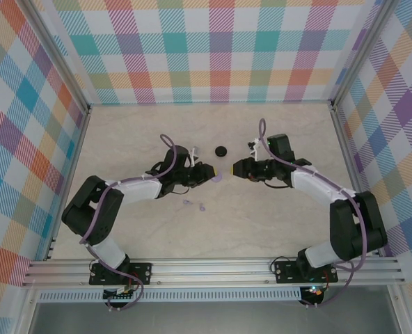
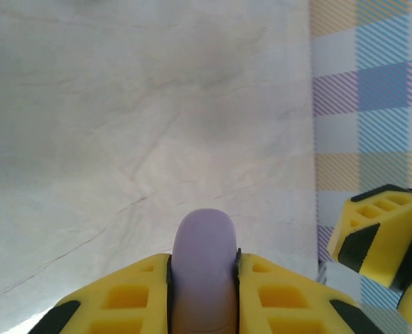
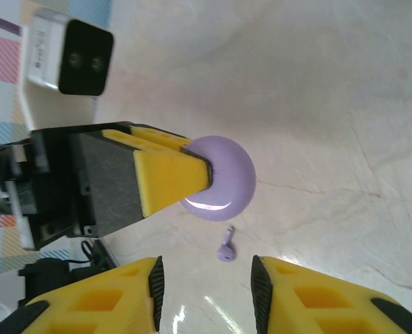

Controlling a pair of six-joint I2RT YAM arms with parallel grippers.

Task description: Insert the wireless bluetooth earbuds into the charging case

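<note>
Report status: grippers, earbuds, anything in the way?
Left gripper shut on lavender case. Right gripper open, empty, facing it. Lavender earbud loose on table, not inserted. Nothing blocking.

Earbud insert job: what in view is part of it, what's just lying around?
In the job:
round pale lavender plastic charging case, clamped in the fingers of the left gripper
pale lavender comma-shaped plastic earbud, lying loose
right gripper, fingers open and empty

Lying about:
small round black plastic case, untouched
</note>
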